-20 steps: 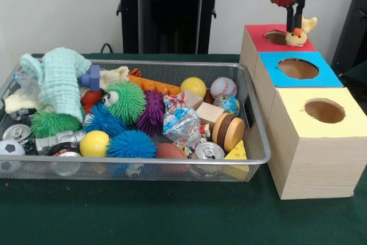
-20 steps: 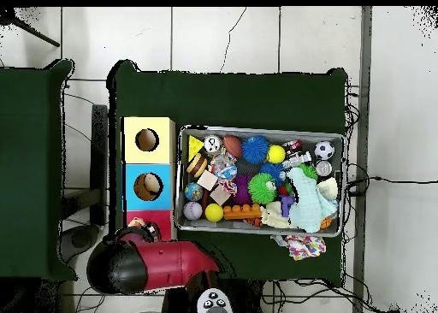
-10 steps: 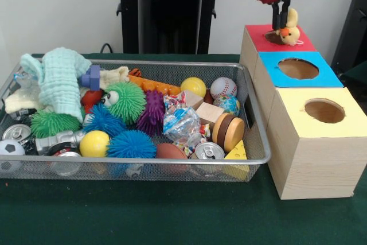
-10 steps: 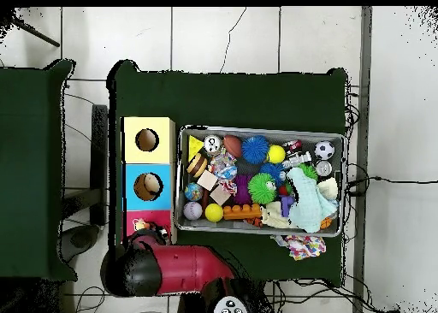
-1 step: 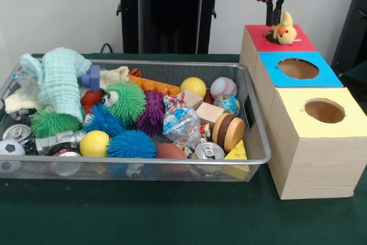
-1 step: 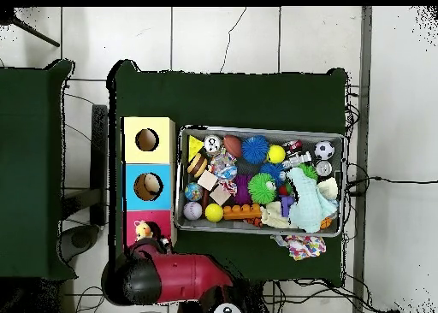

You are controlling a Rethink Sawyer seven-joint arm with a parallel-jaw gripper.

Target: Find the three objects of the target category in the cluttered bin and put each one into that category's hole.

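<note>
A yellow plush chick (image 5: 285, 28) with an orange beak hangs head down just over the red-topped box (image 5: 258, 41), beside that box's hole. My gripper (image 5: 274, 20) is right against the chick's left side and looks shut on its edge. From overhead the chick (image 6: 143, 233) shows on the red box (image 6: 158, 221), and the red arm (image 6: 171, 274) hides the gripper. The wire bin (image 5: 172, 162) holds spiky balls, cans, blocks, a baseball and a mint cloth (image 5: 60, 78).
A blue-topped box (image 5: 298, 68) and a yellow-topped box (image 5: 324, 110) stand in a row with the red one, right of the bin, each with a round hole. A patterned cloth (image 6: 299, 245) lies outside the bin in the overhead view.
The gripper has shifted left above the red box. The chick moved with it and turned, still head down.
</note>
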